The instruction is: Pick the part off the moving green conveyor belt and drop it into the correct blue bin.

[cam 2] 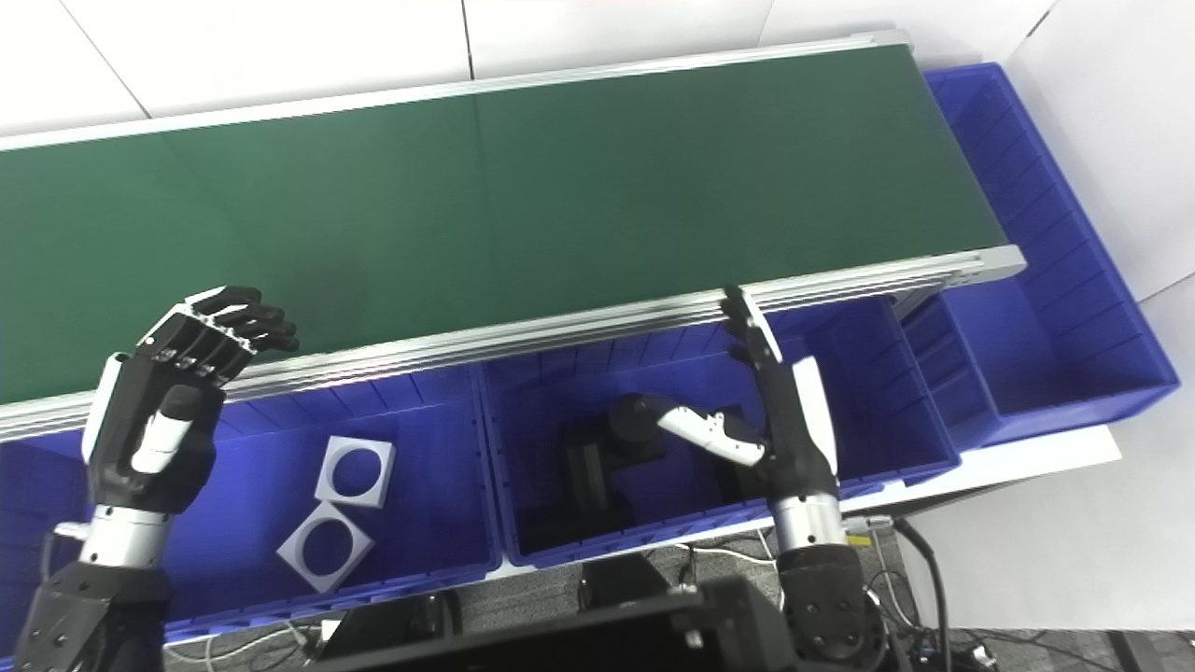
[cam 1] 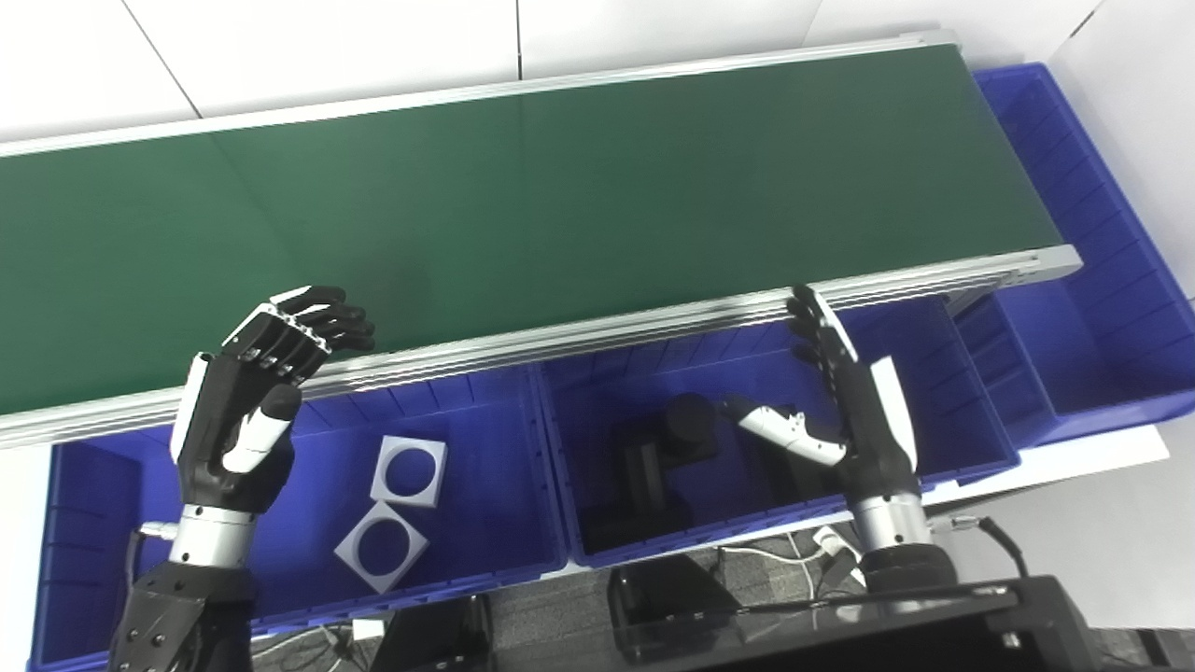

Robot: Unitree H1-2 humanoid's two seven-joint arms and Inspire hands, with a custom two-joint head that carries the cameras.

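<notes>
The green conveyor belt (cam 1: 523,205) runs across the view and carries no part that I can see. My left hand (cam 1: 252,392) is open and empty, fingers curled a little, above the belt's near rail and the left blue bin (cam 1: 485,523). My right hand (cam 1: 840,411) is open and empty, fingers straight and thumb out, above the middle blue bin (cam 1: 971,439). The left bin holds two grey square plates with round holes (cam 1: 392,509). The middle bin holds black parts (cam 1: 653,457).
A third blue bin (cam 1: 1102,308) wraps round the belt's right end. The belt's aluminium rail (cam 1: 597,331) runs between the belt and the bins. Black equipment and cables (cam 1: 822,616) sit below the bins at the bottom edge.
</notes>
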